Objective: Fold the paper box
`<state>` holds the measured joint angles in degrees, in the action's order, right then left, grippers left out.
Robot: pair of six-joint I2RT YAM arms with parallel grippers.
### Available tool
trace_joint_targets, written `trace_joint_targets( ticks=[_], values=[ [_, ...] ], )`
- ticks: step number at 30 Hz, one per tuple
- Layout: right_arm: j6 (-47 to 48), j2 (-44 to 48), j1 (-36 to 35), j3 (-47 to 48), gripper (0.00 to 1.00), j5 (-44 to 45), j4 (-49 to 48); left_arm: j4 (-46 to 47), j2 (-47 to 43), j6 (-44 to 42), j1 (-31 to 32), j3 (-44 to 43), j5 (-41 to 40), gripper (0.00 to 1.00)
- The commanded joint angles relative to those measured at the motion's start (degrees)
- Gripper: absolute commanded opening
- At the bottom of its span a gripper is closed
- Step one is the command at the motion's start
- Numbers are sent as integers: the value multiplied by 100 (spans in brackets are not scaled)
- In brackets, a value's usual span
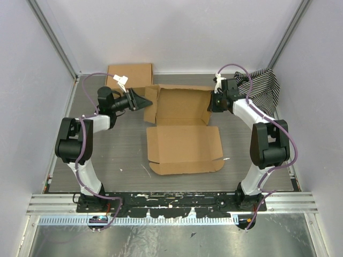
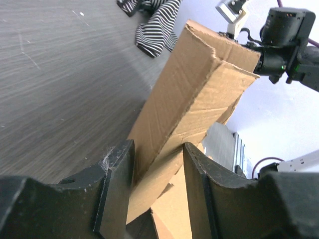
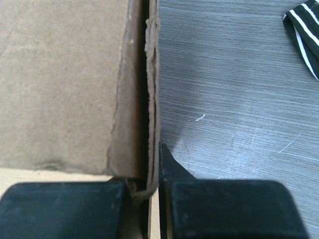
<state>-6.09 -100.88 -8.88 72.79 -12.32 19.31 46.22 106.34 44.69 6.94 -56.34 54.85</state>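
The brown paper box (image 1: 182,142) lies mid-table, its lid panel flat toward me and its tray walls raised behind. My left gripper (image 1: 149,101) is at the tray's left wall. In the left wrist view its fingers (image 2: 158,147) straddle the folded, leaning wall (image 2: 199,84), and they are part open. My right gripper (image 1: 212,101) is shut on the tray's right wall. In the right wrist view (image 3: 150,178) the doubled cardboard edge (image 3: 152,99) is pinched between the pads, with the box floor (image 3: 65,84) to the left.
A second flat brown cardboard piece (image 1: 129,75) lies at the back left. A black-and-white striped cloth (image 1: 263,85) lies at the back right, also seen in the left wrist view (image 2: 157,25) and the right wrist view (image 3: 305,30). White walls enclose the table.
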Motion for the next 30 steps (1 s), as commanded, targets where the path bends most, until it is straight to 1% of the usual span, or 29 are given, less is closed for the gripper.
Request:
trace_joint_targets(
  ticks=[1, 6, 11, 15, 18, 21, 25, 28, 30],
  values=[
    [-7, 126, -15, 240, 4, -84, -156, 275, -128, 83, 87, 107, 139, 49],
    [-14, 92, -16, 224, 4, -45, -147, 447, -253, 281, 167, 97, 165, 48],
    [-28, 84, -15, 230, 4, -3, -129, 353, -477, 244, 322, 121, 120, 47],
    [-28, 78, -17, 252, 4, 23, -113, 330, -580, 173, 346, 244, 140, 48],
    [-49, 73, -16, 257, 4, 32, -111, 370, -518, 242, 350, 253, 231, 48],
    [-42, 42, -17, 288, 4, 38, -74, 719, -423, 538, 347, 267, 359, 49],
    [-39, 50, -17, 328, 4, 41, -43, 952, -322, 722, 346, 282, 386, 49],
    [-20, 31, -17, 367, 4, 62, 8, 981, -345, 732, 357, 313, 370, 48],
    [-16, 29, -15, 391, 4, 66, 11, 854, -425, 573, 355, 326, 301, 47]
  ],
)
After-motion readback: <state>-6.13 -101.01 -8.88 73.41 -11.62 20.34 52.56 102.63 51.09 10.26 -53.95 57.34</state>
